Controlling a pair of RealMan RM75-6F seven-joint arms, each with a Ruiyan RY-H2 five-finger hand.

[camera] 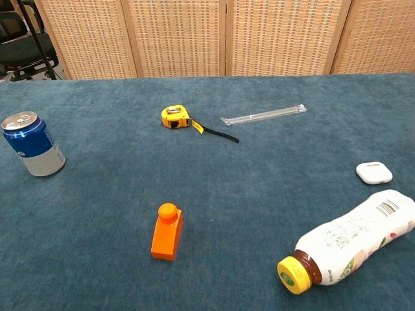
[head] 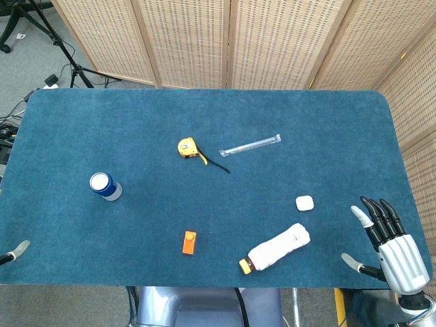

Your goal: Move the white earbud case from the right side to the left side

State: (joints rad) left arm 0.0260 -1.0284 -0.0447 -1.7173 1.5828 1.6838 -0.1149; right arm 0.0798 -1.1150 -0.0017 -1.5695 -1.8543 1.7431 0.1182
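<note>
The white earbud case (head: 304, 202) lies flat on the blue table at the right, just above a lying white bottle; the chest view shows the earbud case (camera: 374, 172) near its right edge. My right hand (head: 388, 245) hovers at the table's front right corner, fingers spread and empty, well to the right of the case. Only a fingertip of my left hand (head: 19, 248) shows at the front left edge of the head view. Neither hand appears in the chest view.
A white bottle (head: 278, 248) with a yellow cap lies below the case. An orange block (head: 189, 242), a yellow tape measure (head: 189, 147), a clear wrapped straw (head: 250, 144) and a blue can (head: 105, 186) stand across the table (head: 136, 122).
</note>
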